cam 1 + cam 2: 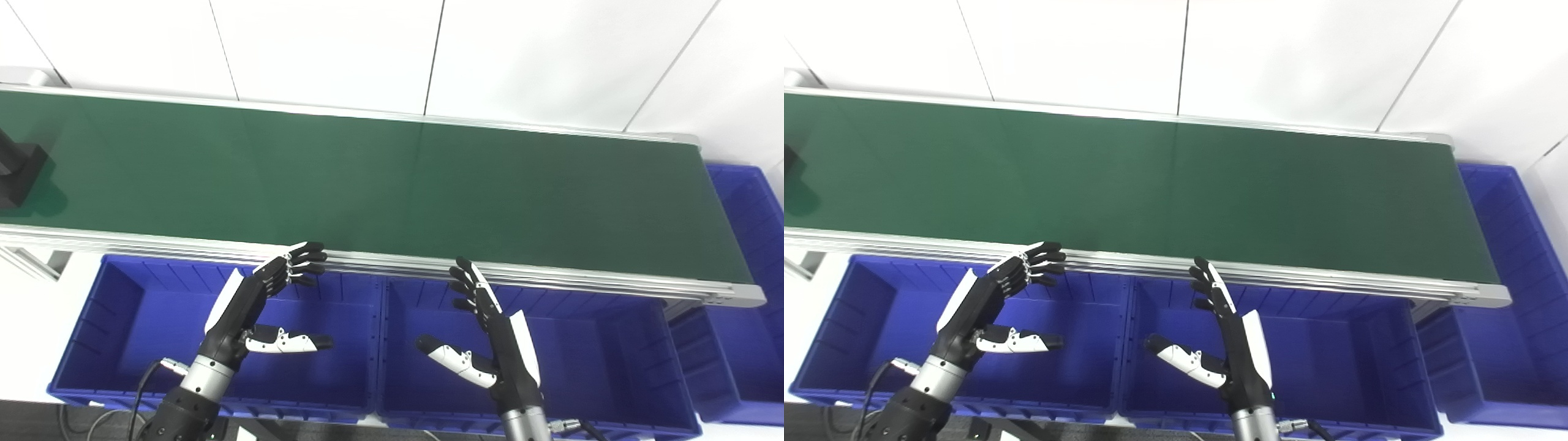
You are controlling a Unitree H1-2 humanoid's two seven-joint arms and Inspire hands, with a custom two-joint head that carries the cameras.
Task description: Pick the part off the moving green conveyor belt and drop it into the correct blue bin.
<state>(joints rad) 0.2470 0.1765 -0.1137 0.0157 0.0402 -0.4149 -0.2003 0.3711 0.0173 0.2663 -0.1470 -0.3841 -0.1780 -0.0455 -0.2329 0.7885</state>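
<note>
You have the green conveyor belt (380, 184) running across the whole view, with a black part (17, 171) sitting on it at its far left end, well apart from both hands. Below its near rail lie three blue bins: the left bin (98, 343), the middle bin (625, 367), and a third bin (747, 257) at the belt's right end. Your left hand (257, 306) hovers over the left bin, your right hand (490, 337) over the middle one; both have fingers spread, thumbs out, holding nothing.
</note>
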